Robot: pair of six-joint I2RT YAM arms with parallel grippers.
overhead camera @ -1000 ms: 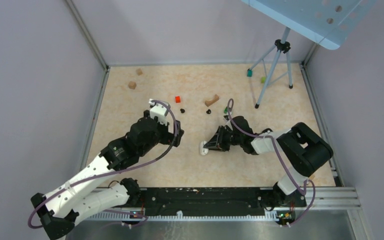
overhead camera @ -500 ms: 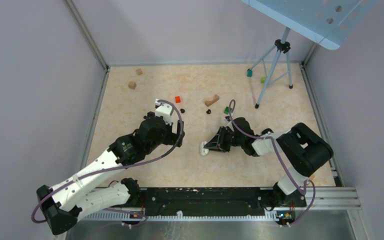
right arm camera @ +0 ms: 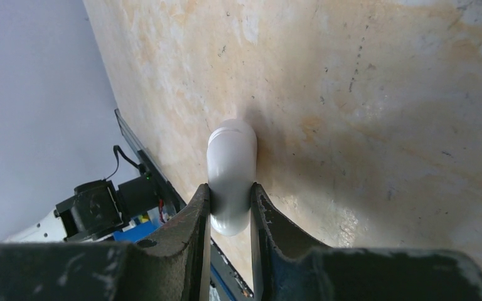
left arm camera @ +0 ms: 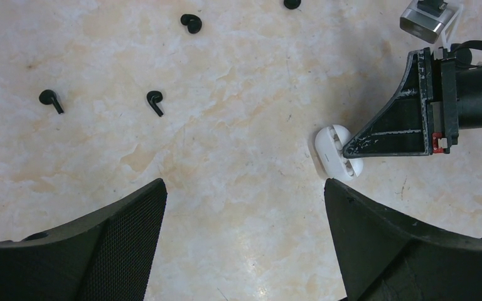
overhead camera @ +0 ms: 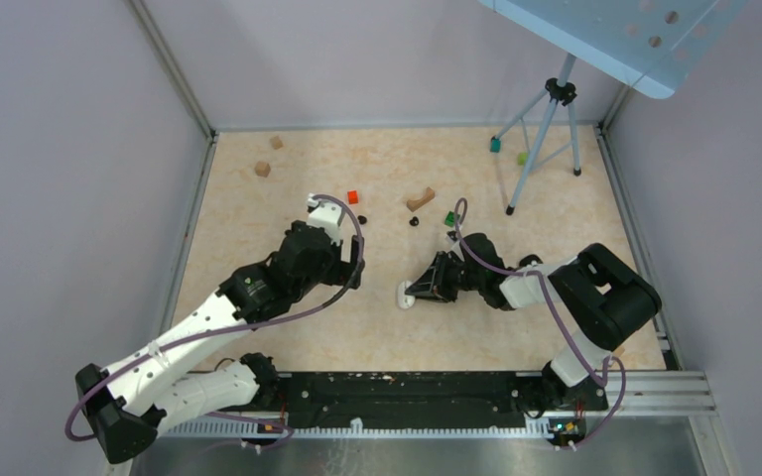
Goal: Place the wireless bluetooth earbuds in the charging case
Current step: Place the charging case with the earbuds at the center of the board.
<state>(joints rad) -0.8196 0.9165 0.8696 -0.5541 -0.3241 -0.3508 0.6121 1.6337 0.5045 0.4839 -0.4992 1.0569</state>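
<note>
Charging case: white, rounded, on the tabletop approx. mid-table, in front of my R arm. It is pinched across its narrow sides by my R gripper, with the jaws closed down onto the shell and both pads touching it (lid open or not: can't tell).

Earbuds, qty 2: black, stemmed, loose on the table. Earbud no. 1 and earbud no. 2 lie near each other, well apart from the case and off to its L in my L wrist view. Neither is in the case.

L gripper: fingers spread wide, nothing between them. It hovers over bare table, w/ earbuds on one side and case on the other.

Misc.: small black bit further back, type unclear; red cube; green cube; wooden block far L.
</note>
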